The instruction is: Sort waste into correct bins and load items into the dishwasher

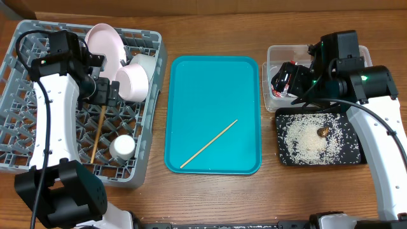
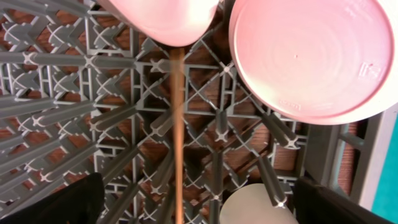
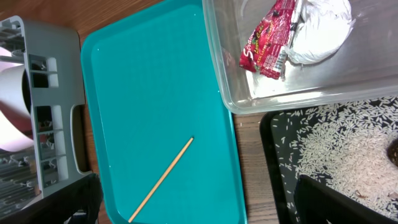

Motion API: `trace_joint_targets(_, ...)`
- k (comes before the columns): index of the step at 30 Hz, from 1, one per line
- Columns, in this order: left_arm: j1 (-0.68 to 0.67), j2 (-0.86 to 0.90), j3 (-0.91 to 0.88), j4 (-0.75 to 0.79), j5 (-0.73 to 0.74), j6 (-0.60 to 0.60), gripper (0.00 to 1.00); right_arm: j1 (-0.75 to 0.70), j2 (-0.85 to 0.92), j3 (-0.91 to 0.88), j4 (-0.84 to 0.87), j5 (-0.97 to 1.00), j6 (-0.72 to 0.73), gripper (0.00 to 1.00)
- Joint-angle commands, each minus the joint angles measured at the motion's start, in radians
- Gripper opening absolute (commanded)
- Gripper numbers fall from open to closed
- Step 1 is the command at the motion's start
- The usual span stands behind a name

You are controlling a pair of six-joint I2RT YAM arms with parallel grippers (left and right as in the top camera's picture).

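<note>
I saw my left claw [image 2: 199, 202] spread over the chopstick [image 2: 178, 137] in the nine-o'clock rack [image 1: 25, 146]; right claw [image 3: 199, 205] likewise spread.

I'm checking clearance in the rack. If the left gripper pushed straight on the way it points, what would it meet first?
Probably the chopstick lying across the pegs of the grey rack, between the open fingers of the left gripper; depth is unclear.
</note>
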Motion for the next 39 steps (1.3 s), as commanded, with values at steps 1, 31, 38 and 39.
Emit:
trace_joint_targets(1,-0.002,-0.008,0.007,0.003,0.051,-0.018,0.96,0.002,-0.003,0.001,0.005,0.004,-0.002,1.0)
trace_joint_targets(31,-0.673,0.199,0.006,-0.065,0.327,-0.051,0.82,0.002,-0.003,0.001,0.005,0.004,-0.002,1.0)
trace_joint_targets(38,-0.783,0.288,-0.079,0.068,0.203,-0.054,0.78,0.002,-0.003,0.001,0.005,0.004,-0.002,1.0)
trace_joint_targets(39,-0.795,0.299,-0.08,0.079,0.178,-0.055,0.77,0.002,-0.003,0.001,0.005,0.004,-0.002,1.0)
